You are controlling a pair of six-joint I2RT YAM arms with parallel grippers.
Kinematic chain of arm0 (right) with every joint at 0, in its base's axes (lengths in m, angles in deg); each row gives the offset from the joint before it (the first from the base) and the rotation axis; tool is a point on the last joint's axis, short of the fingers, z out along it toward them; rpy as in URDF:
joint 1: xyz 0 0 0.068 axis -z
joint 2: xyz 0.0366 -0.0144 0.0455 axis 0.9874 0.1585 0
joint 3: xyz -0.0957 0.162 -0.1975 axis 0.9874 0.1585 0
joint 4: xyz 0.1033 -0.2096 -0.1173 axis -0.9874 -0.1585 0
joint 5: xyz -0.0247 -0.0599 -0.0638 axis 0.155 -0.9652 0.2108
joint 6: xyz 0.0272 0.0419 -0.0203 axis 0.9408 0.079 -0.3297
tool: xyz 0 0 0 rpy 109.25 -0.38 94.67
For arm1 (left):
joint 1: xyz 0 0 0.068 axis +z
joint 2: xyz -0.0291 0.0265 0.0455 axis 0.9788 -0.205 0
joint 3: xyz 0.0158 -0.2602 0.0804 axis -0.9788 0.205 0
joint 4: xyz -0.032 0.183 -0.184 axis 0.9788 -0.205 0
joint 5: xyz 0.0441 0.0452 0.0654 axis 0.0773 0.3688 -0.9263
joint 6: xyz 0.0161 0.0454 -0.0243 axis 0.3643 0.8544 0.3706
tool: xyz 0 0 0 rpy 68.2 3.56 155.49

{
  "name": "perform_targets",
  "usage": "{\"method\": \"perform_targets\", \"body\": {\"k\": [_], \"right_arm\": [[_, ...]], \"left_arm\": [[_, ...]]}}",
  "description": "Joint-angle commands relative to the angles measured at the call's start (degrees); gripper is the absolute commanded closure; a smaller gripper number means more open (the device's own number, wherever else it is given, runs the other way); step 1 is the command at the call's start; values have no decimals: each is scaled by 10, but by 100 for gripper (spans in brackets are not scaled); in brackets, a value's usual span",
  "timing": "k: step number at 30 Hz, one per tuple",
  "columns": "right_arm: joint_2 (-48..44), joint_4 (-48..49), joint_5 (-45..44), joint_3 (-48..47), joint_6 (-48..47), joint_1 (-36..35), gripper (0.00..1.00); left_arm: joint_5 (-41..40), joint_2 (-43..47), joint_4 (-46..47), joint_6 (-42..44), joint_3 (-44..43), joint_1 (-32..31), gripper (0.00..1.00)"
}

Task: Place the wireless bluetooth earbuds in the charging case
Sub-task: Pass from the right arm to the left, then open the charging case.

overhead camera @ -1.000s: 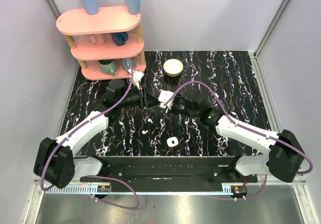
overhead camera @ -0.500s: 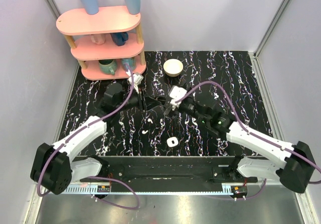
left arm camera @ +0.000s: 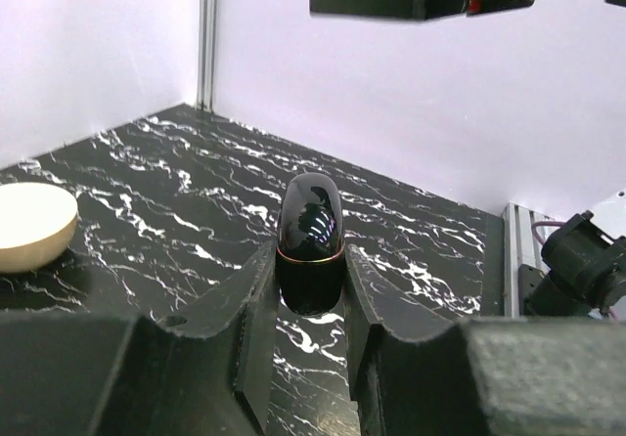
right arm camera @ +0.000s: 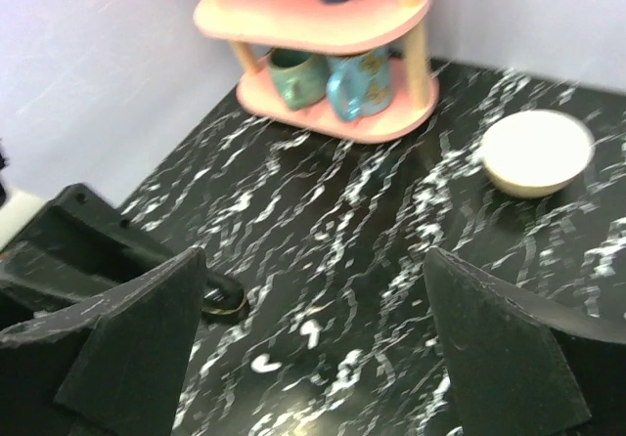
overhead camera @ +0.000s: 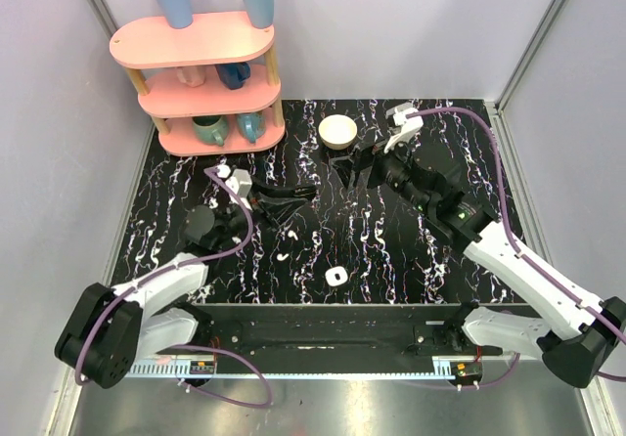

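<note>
Earbuds (overhead camera: 291,233), two glossy white comma shapes, lie bare on the black marbled worktop (overhead camera: 450,133). They sit apart from the charging case (overhead camera: 335,276), a small white rounded square nearer the arm bases. Just beyond them the left arm lies low and flat, left fingers (left arm camera: 256,304) clamped on a shiny black capsule (left arm camera: 310,231). The right arm stretches out raised near the cream bowl (overhead camera: 338,130), right fingers (overhead camera: 350,168) spread wide, holding nothing.

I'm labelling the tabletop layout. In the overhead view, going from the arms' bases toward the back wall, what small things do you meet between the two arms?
white case → nearer earbud → farther earbud → left gripper shut on a glossy black pod → cream bowl
</note>
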Motion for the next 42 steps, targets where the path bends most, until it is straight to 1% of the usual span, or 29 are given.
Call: {"method": "perform_targets", "body": {"k": [1, 3, 4, 7, 11, 13, 18, 22, 29, 42], "right_arm": [[2, -46, 148, -8, 118, 9, 0], [4, -46, 172, -4, 124, 9, 0], [10, -46, 199, -4, 124, 9, 0], [15, -53, 222, -3, 126, 9, 0], [24, -71, 210, -3, 122, 8, 1], [36, -86, 212, -11, 122, 8, 0], [56, -87, 236, -18, 125, 8, 0], [61, -85, 258, -24, 123, 8, 0], [58, -83, 258, -27, 123, 9, 0], [58, -66, 227, -37, 126, 9, 0]], "left_arm": [[-21, -35, 322, -18, 32, -1, 100], [-5, -54, 348, -22, 32, -1, 100], [-4, -63, 377, -28, 32, -1, 100], [-2, -72, 377, -13, 30, -5, 100], [-1, -58, 376, 11, 38, -7, 100], [10, -48, 377, 8, 37, -8, 100], [48, -25, 376, -7, 27, -16, 100], [60, -10, 376, -10, 24, -21, 100], [80, 4, 376, -14, 17, -28, 100], [123, 39, 376, -23, -3, -46, 100]]}}
